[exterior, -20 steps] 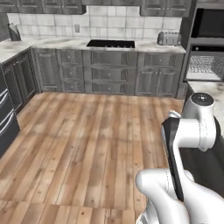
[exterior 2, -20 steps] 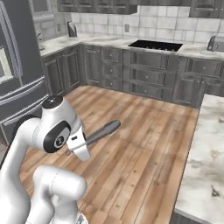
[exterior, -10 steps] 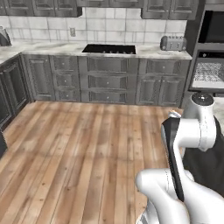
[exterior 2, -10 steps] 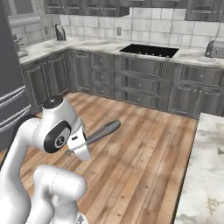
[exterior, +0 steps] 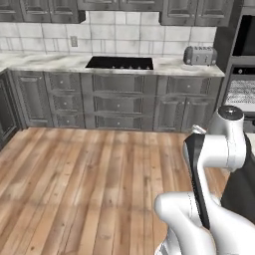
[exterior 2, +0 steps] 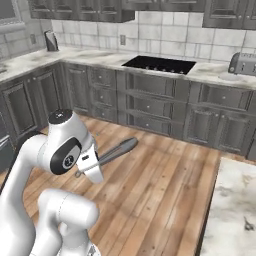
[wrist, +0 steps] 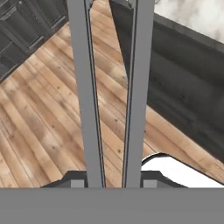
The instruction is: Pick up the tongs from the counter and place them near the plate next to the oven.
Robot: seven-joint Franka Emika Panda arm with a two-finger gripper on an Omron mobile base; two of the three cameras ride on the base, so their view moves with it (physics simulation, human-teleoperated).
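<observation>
The tongs (wrist: 109, 87) are in the gripper (wrist: 111, 181), held up over the wooden floor (wrist: 39, 109). In the hand view their two long grey arms rise from between the dark finger tips and run side by side to the top edge, with a narrow gap between them. The fingers (wrist: 74, 180) are clenched on the tongs, one tip pressed against the outside of each arm. In the right base view the tongs (exterior 2: 116, 150) stick out from the hand as a slim grey bar, slanting up and to the right above the floor boards, well apart from any worktop.

Behind the tongs in the hand view a dark cabinet side (wrist: 183, 87) runs down to the floor, topped by a marbled counter (wrist: 192, 13).

Across the room, the back counter (exterior: 50, 62) runs along the tiled wall, with a black cooktop (exterior: 119, 63) set into it. A chrome toaster (exterior: 199, 55) stands at its right end, just beside the wall oven (exterior: 241, 89). In the right base view a pale round plate (exterior 2: 231, 77) lies on the counter next to the toaster (exterior 2: 244, 63), and a dark kettle (exterior 2: 50, 41) stands far to the left.
</observation>
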